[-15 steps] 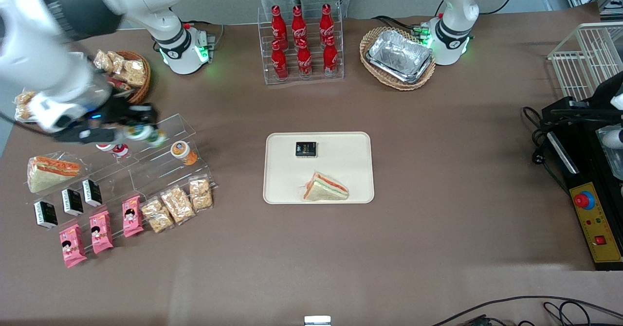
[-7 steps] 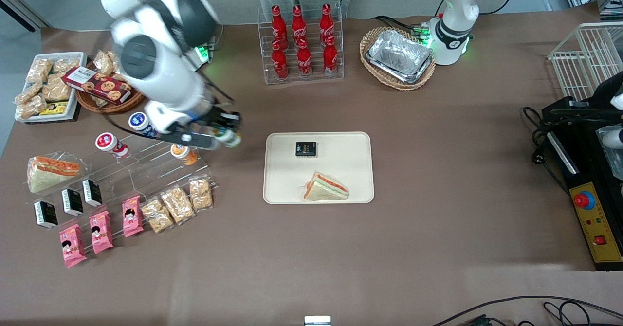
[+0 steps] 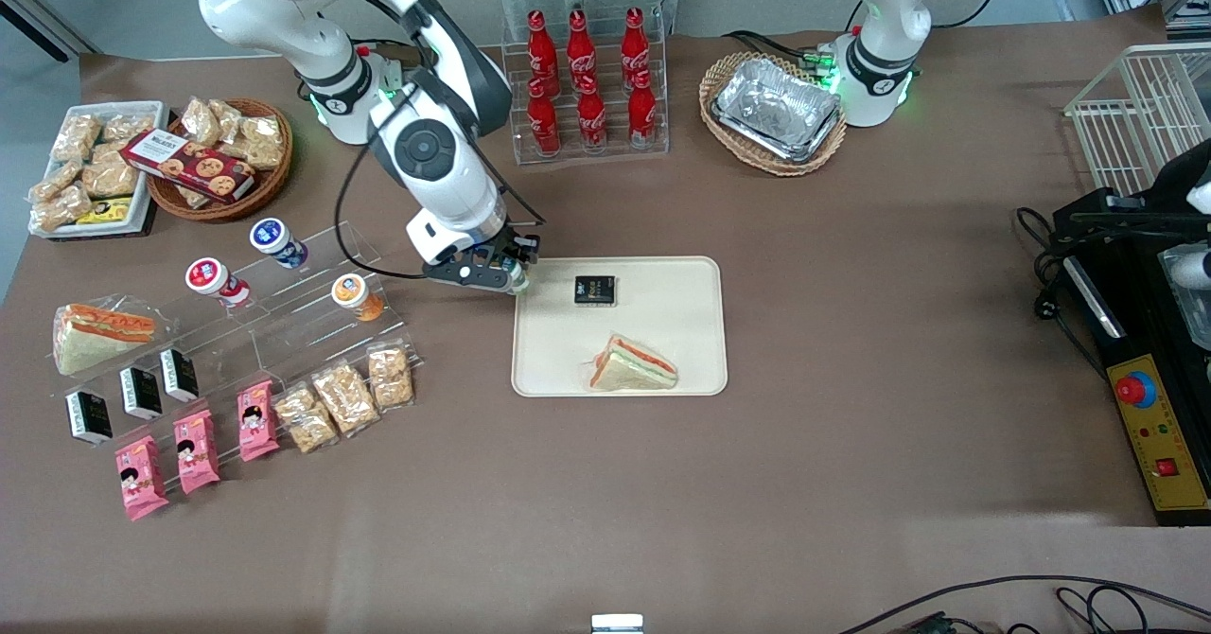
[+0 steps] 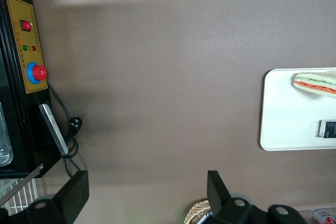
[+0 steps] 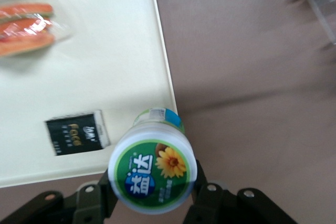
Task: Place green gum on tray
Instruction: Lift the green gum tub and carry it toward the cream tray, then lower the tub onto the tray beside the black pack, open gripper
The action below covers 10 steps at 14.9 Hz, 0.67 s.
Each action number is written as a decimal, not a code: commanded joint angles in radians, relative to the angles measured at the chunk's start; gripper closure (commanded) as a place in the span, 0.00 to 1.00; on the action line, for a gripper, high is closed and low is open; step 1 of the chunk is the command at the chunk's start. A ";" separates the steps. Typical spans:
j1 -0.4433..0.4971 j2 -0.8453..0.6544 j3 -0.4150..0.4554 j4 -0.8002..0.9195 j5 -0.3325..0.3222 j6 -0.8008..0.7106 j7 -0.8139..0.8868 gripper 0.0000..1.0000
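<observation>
My right gripper (image 3: 514,277) is shut on the green gum (image 5: 153,174), a small round canister with a white lid and a green label with a yellow flower. It hangs above the edge of the cream tray (image 3: 681,331) at the corner nearest the working arm's end. In the right wrist view the tray (image 5: 115,66) lies under the canister. On the tray lie a small black packet (image 3: 595,290) and a wrapped sandwich (image 3: 632,366). Both also show in the right wrist view, the packet (image 5: 76,133) and the sandwich (image 5: 26,27).
A clear stepped shelf (image 3: 284,312) toward the working arm's end holds blue (image 3: 275,239), red (image 3: 212,277) and orange (image 3: 356,295) canisters, snack packs and a sandwich. A rack of red bottles (image 3: 587,80) and a basket with a foil tray (image 3: 776,109) stand farther from the camera.
My right gripper has carried the green gum from over the clear shelf sideways to the tray's edge. The arm has swung toward the table's middle.
</observation>
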 commanded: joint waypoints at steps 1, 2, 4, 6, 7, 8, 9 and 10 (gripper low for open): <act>0.026 0.089 -0.010 -0.039 0.017 0.133 0.005 0.62; 0.037 0.116 -0.010 -0.039 0.020 0.171 0.005 0.62; 0.068 0.153 -0.010 -0.034 0.023 0.216 0.017 0.62; 0.075 0.168 -0.010 -0.028 0.023 0.230 0.044 0.62; 0.084 0.171 -0.010 -0.022 0.023 0.230 0.051 0.62; 0.088 0.179 -0.010 -0.017 0.023 0.233 0.052 0.62; 0.089 0.183 -0.010 -0.014 0.023 0.235 0.054 0.61; 0.089 0.191 -0.010 -0.005 0.023 0.235 0.054 0.59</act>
